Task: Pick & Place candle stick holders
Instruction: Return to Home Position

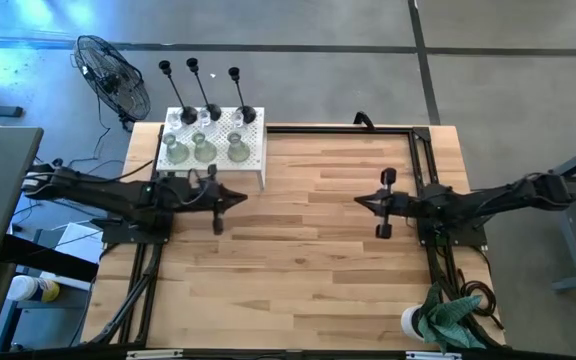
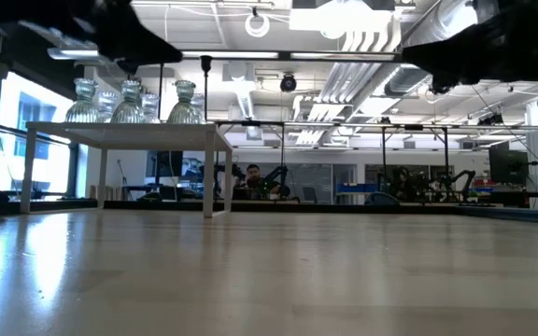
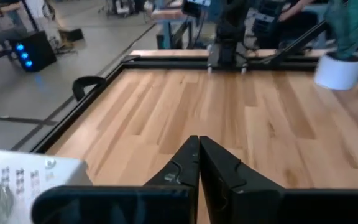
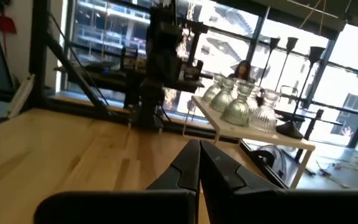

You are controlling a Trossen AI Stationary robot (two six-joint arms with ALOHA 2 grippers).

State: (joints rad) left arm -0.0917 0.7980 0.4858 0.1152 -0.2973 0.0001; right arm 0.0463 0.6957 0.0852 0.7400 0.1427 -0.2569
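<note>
— Candle stick holders [image 1: 204,150]: we count nine, all standing on the white shelf [image 1: 258,140] near the corner of the tabletop [image 1: 308,270] on the left arm's side.

— Agreed. We see the three black holders [image 1: 213,108] in one row, thin stems upright with knobs on top. Of the six glass holders [image 1: 175,150], squat and ribbed, three stand in a second row on the side toward the arms.

— And the hands? We read the left hand [image 1: 240,198] as fully closed. In its own wrist view the two dark fingers [image 3: 229,171] meet along their length, with nothing between them.

— Same for the right hand [image 1: 360,201]. Its fingers [image 4: 222,171] press together to a point, gripping nothing.

— Where do we place them?

— The left hand hangs just beside the shelf's front edge, pointing toward the middle of the tabletop. The right hand is well apart from the shelf, pointing back at the left one. In the low view both arms sit above the wood.

— Anything else?

— A white cup [image 1: 411,321] with something green in it stands in the opposite corner, on the right arm's side. A fan [image 1: 113,72] stands on the floor beyond the shelf.
</note>
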